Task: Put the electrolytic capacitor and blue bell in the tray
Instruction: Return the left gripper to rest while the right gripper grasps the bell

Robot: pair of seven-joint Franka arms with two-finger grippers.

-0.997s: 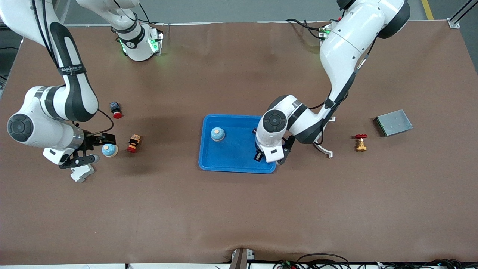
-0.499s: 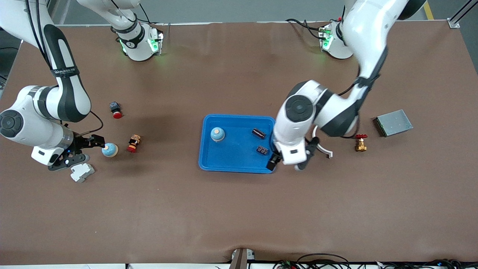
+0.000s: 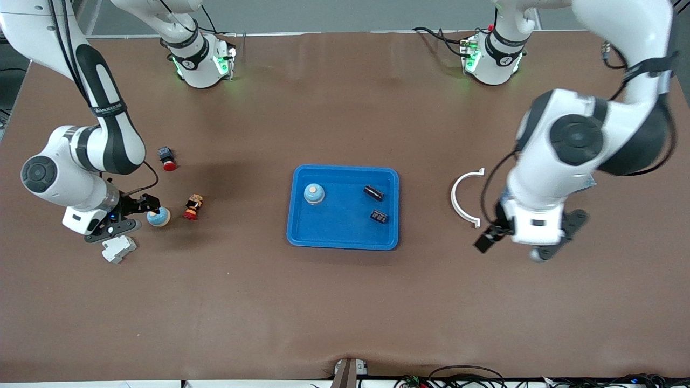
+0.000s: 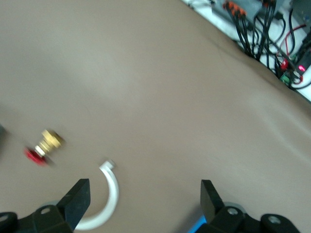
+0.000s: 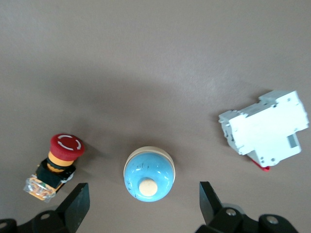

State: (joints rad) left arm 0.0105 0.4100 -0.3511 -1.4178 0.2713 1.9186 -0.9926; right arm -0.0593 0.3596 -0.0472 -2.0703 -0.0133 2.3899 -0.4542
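- Since a second ago, the left gripper (image 3: 506,240) has risen off the tray (image 3: 302,237) and swung toward the left arm's end; it now hangs empty, jaws wide, over bare table by the white curved piece (image 3: 462,198).
- Two dark capacitors (image 3: 373,192) lie in the tray at about 3 o'clock; one blue bell (image 3: 314,194) stands at its 10 o'clock.
- Right gripper (image 5: 143,204) hovers, jaws wide, over a second blue bell (image 5: 148,174), between a red push-button (image 5: 57,165) and a white breaker (image 5: 265,128).

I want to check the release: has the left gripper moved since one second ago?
Yes. The left gripper, fingers open, has left the tray and now hangs over bare table toward the left arm's end, past the white curved piece.
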